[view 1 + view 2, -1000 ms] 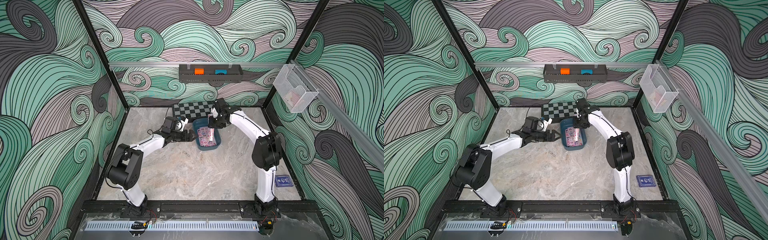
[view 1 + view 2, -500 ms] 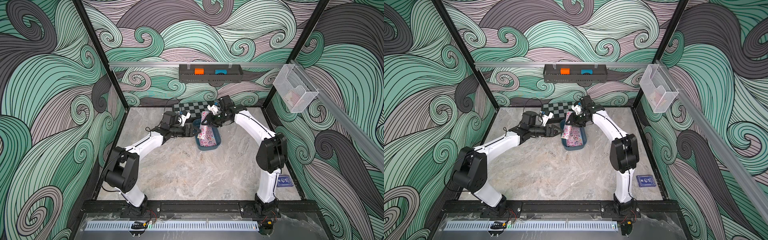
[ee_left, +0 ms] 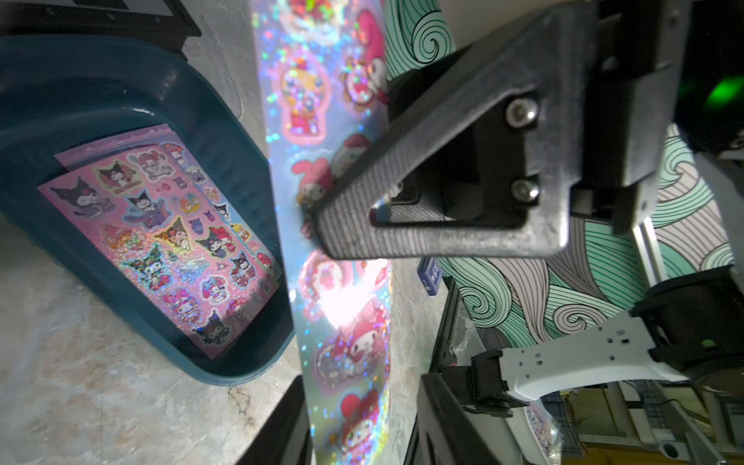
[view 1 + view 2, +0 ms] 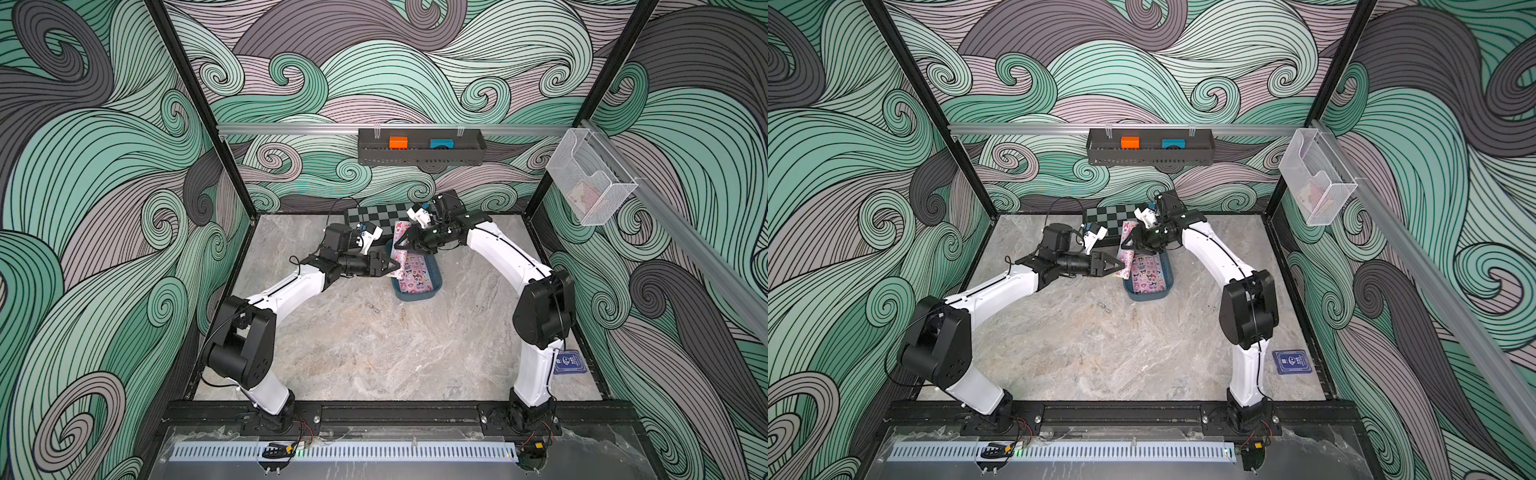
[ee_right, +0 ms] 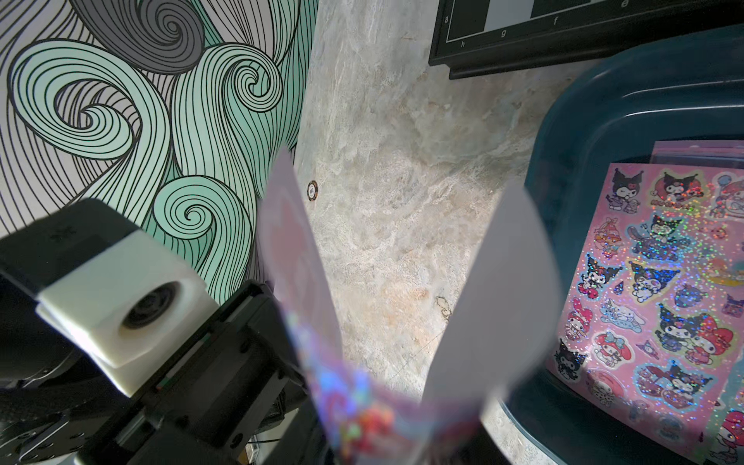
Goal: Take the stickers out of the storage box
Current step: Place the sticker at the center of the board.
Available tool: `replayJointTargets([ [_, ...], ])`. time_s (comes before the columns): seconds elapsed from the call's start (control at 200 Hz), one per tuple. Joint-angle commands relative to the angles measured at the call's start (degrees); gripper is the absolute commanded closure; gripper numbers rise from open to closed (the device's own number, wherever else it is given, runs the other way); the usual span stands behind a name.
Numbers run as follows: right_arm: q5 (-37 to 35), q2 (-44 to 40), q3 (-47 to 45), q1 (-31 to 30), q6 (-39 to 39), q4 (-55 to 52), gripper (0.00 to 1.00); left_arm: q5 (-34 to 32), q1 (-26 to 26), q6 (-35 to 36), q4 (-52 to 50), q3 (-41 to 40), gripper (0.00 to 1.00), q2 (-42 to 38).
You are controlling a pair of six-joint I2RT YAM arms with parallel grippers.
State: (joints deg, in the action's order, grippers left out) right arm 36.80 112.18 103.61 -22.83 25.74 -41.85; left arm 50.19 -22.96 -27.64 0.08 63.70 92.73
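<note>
Holding one thin, glossy pink-purple sticker sheet (image 3: 342, 322) off the tabletop, the right gripper (image 4: 409, 245) is clamping it between narrowed jaws, with one finger (image 3: 463, 104) lying across the printed face. The sheet is hanging on edge and curling, at the side of the shallow dark teal plastic storage box (image 4: 415, 296) nearer the left arm. Whether it is fully past the rim cannot be told.

The left gripper (image 4: 388, 264) is reaching in from the side. Its jaws are standing partly closed, one on each side of the sheet. Whether they are pinching it cannot be told.

**Progress.** As judged, the task is partly done:
- One sheet is raised from the box but not yet set down.
- The other stickers (image 3: 161, 241) are lying flat on the box floor. At least two overlapping sheets are showing, so further lifts are needed.

**Containers.**
- The storage box is resting on the table just in front of the black-and-white chessboard (image 4: 374, 214) and is holding only those flat sheets.
- The black perforated wall-mounted tray (image 4: 419, 160) is carrying an orange block (image 4: 398, 142) and a blue block (image 4: 442, 144).
- The clear plastic wall bin (image 4: 590, 183) is holding a pale, card-like item too indistinct to name.
</note>
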Motion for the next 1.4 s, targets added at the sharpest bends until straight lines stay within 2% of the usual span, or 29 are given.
replayJointTargets([
  [0.0,1.4,0.2,2.1,-0.7,0.5,0.7,0.6,2.6,-0.2,-0.1,0.6,1.1,0.63,-0.1],
  [0.07,1.3,0.5,2.2,-0.8,0.5,0.7,0.59,2.5,-0.2,0.0,0.5,1.1,0.66,-0.1],
  [0.165,0.9,0.6,2.0,-0.8,0.5,0.6,0.58,2.3,-0.2,-0.2,0.8,0.9,0.8,0.1],
  [0.34,0.0,0.4,2.0,-0.8,0.6,0.7,0.56,1.7,-0.1,-0.8,0.9,1.0,0.96,-0.1],
  [0.4,-0.8,0.1,1.6,-0.6,0.8,0.9,0.48,0.7,0.1,-1.0,0.4,0.9,1.0,-0.5],
  [0.525,0.4,-2.6,-3.1,0.8,4.1,6.3,0.29,0.0,1.0,-1.5,-0.1,0.4,1.0,-2.1],
  [0.735,10.5,-8.6,-17.9,5.0,19.6,32.8,0.12,1.9,3.4,-4.4,1.0,0.0,1.0,-6.0],
  [0.876,15.7,-7.9,-19.0,4.3,25.5,41.6,0.01,4.6,3.8,-9.0,4.6,1.3,1.0,-7.5],
  [0.931,17.4,-7.5,-20.2,3.8,30.3,48.1,0.01,5.8,3.8,-11.0,6.3,2.1,1.0,-7.6],
  [1.076,19.5,-4.6,-23.9,2.3,48.5,73.3,0.01,7.3,3.8,-15.3,10.5,3.3,1.0,-7.7],
  [1.231,19.8,2.2,-22.8,0.4,65.8,95.7,0.01,8.6,3.8,-18.6,14.0,3.9,1.0,-7.8],
  [1.306,19.2,4.6,-22.1,0.2,70.2,101.9,0.01,8.7,3.8,-18.6,13.7,3.8,1.0,-8.3],
  [1.396,18.9,4.9,-22.2,0.2,70.3,102.2,0.01,8.1,3.8,-17.2,11.8,3.9,1.0,-9.0],
])
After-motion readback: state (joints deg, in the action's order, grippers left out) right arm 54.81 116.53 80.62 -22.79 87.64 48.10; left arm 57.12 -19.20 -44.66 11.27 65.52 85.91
